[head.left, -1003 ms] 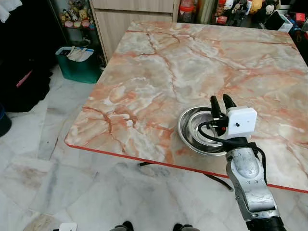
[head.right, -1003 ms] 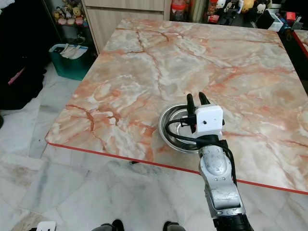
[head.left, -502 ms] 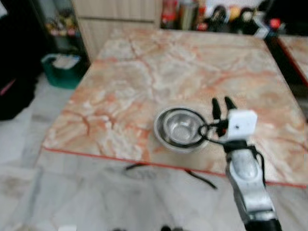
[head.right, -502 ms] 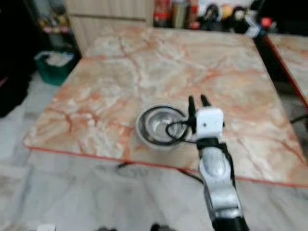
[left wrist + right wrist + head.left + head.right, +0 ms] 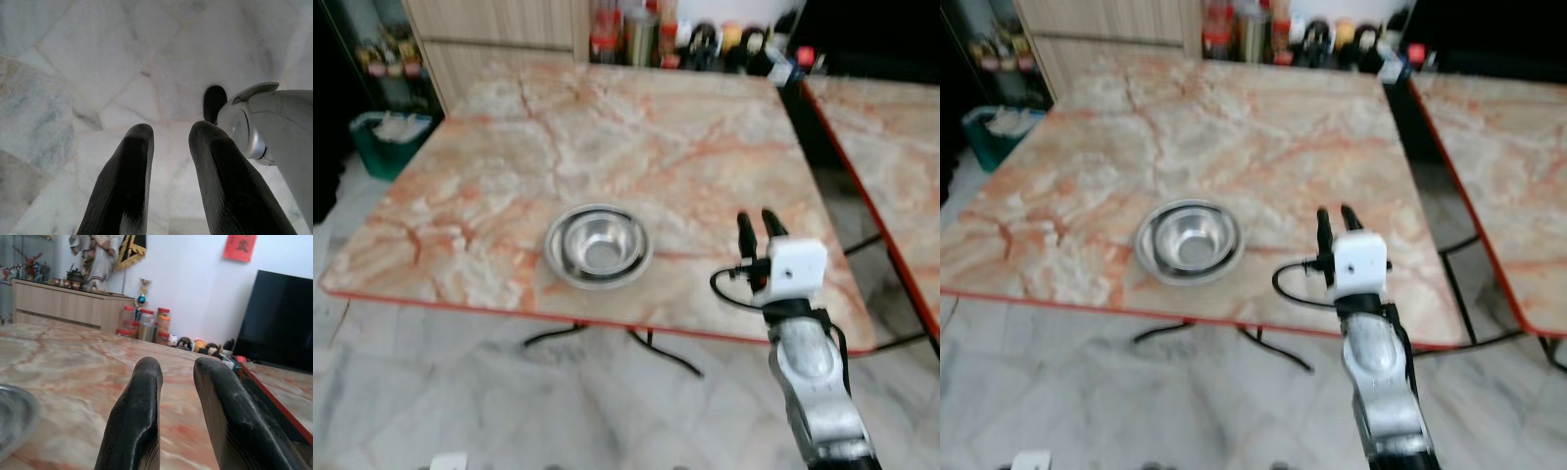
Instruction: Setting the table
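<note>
Right gripper [image 5: 756,223] held above the near right part of the marble table [image 5: 705,147], fingers slightly parted and gripping nothing. Had pulled back from the steel bowl [image 5: 598,245], whose rim lay right at the fingers a second earlier; now well apart, bowl to the left. Bowl left upright near the table's near edge, between centre and left. Whole view swung meanwhile, so the bowl's shift across the picture owed to the camera, not to the bowl. Judged: bowl placed, that step done, next item to be fetched.

Left gripper [image 5: 168,161] hung low over the pale floor tiles [image 5: 73,98], fingers a little apart, empty.

Everything softened by motion blur. Jars and bottles [image 5: 636,39] along the far edge hard to make out. Second table [image 5: 891,127] at right cut off by the frame. Bowl's inside apparently empty, though glare made that unsure.
</note>
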Motion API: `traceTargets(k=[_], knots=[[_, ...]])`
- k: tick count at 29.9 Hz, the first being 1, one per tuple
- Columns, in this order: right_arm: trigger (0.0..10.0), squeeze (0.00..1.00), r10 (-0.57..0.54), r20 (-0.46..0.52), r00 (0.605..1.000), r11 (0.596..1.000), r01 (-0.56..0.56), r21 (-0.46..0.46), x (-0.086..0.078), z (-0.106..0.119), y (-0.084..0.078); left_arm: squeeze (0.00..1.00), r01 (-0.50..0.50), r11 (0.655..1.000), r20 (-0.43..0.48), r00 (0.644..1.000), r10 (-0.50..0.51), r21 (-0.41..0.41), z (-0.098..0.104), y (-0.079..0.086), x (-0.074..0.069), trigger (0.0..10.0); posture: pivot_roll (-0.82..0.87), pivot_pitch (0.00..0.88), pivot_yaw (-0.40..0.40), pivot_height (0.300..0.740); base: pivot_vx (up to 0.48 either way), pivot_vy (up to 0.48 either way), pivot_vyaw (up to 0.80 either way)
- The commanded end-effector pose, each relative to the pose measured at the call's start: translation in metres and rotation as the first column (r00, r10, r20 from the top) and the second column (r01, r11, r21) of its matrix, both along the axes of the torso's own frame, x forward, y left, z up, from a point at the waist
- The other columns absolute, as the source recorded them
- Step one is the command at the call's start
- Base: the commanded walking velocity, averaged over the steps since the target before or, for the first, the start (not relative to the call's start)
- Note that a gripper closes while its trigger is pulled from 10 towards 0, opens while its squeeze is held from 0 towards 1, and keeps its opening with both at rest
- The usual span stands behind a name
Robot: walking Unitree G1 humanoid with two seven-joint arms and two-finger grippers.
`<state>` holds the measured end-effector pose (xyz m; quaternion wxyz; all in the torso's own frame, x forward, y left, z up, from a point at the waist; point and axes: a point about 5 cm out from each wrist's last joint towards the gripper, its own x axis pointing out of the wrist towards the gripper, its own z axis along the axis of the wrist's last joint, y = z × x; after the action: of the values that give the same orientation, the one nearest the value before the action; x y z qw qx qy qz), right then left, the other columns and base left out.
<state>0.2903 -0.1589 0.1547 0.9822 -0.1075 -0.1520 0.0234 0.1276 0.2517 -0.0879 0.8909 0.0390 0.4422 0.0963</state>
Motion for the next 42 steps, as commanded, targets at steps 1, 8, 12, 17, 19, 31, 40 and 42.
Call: traceTargets(k=[1,8,12,17,19,31,40,42], knots=[[10.0,0.0,-0.018,-0.01,1.0,1.0,0.018,0.0,-0.001,-0.003,-0.007,0.0,0.006,1.0,0.037,0.999,-0.005,-0.019,0.0,-0.015,0.01,10.0,-0.04,0.166,-0.002,0.74,0.0,-0.368,0.0],[10.0,0.0,-0.023,-0.049,0.999,1.0,0.024,0.005,-0.006,-0.014,-0.009,0.0,0.016,1.0,0.068,0.998,-0.014,-0.025,0.003,-0.025,0.025,10.0,-0.05,0.171,0.0,0.74,0.0,-0.366,0.0],[10.0,0.0,-0.03,-0.084,0.996,1.0,0.03,0.004,-0.008,-0.025,-0.01,0.0,0.012,1.0,0.059,0.998,-0.011,-0.026,0.002,-0.024,0.024,10.0,-0.04,0.172,-0.001,0.74,0.0,-0.361,0.0],[10.0,0.0,-0.038,-0.129,0.991,0.999,0.037,-0.007,-0.011,-0.038,-0.013,0.0,0.013,1.0,0.057,0.998,-0.011,-0.024,0.002,-0.024,0.024,10.0,-0.04,0.173,-0.001,0.74,0.0,-0.361,0.0],[10.0,0.0,-0.039,-0.132,0.99,0.999,0.038,-0.007,-0.011,-0.039,-0.013,0.0,0.012,1.0,0.057,0.998,-0.011,-0.023,0.002,-0.024,0.024,10.0,-0.04,0.173,-0.001,0.74,0.0,-0.356,0.0],[10.0,0.0,-0.115,-0.367,0.923,0.992,0.127,0.007,-0.032,-0.103,-0.035,0.0,0.013,1.0,0.051,0.999,-0.012,-0.028,0.001,-0.025,0.022,10.0,-0.05,0.178,-0.004,0.74,0.0,-0.349,0.0],[10.0,0.0,-0.109,-0.629,0.77,0.982,0.183,0.055,-0.046,-0.162,-0.042,0.0,0.024,0.999,0.066,0.998,-0.022,-0.025,0.003,-0.028,0.027,10.0,-0.05,0.175,0.0,0.74,0.0,-0.262,0.0],[10.0,0.0,-0.104,-0.693,0.713,0.976,0.207,0.066,-0.051,-0.176,-0.042,0.0,0.038,0.999,0.061,0.997,-0.037,-0.022,0.003,-0.029,0.028,10.0,-0.05,0.174,0.001,0.74,0.0,0.0,0.0]])
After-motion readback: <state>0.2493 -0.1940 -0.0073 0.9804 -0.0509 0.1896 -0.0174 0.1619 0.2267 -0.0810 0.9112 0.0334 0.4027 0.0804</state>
